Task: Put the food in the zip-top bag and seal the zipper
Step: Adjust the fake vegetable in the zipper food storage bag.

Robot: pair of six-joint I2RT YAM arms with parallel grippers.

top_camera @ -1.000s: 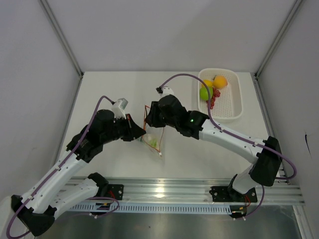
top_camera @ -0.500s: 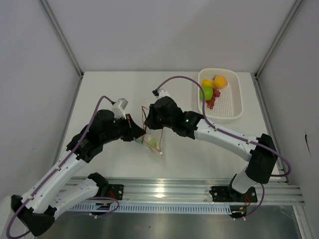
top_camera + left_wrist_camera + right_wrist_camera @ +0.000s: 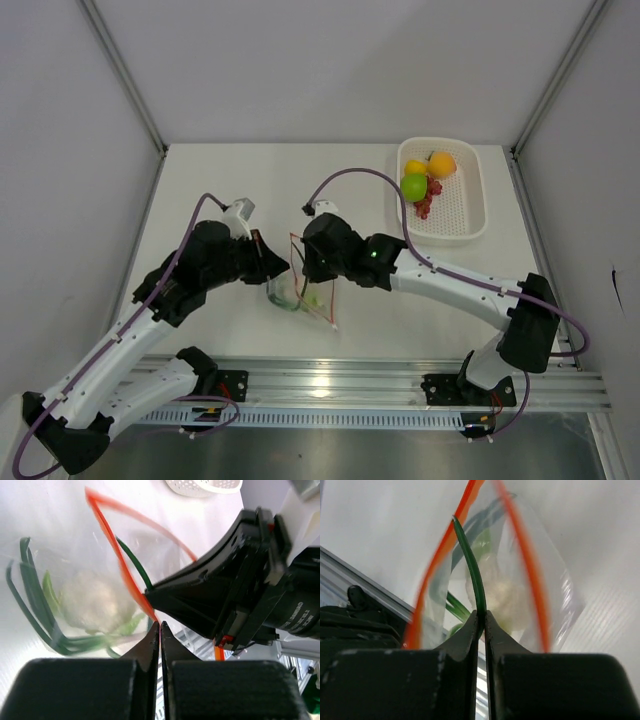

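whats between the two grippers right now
The open zip-top bag, holding green stalks and a pale leafy piece; the top external view shows it.

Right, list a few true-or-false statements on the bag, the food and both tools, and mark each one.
1. The green apple sits in the white basket. True.
2. The zipper is sealed. False: its two strips stand apart and the mouth is open.
3. The right tool pinches a green stalk. True.
4. The pale leafy piece lies in the basket. False: it is inside the zip-top bag.
5. The left tool is open. False: it is shut on the bag's mouth edge.
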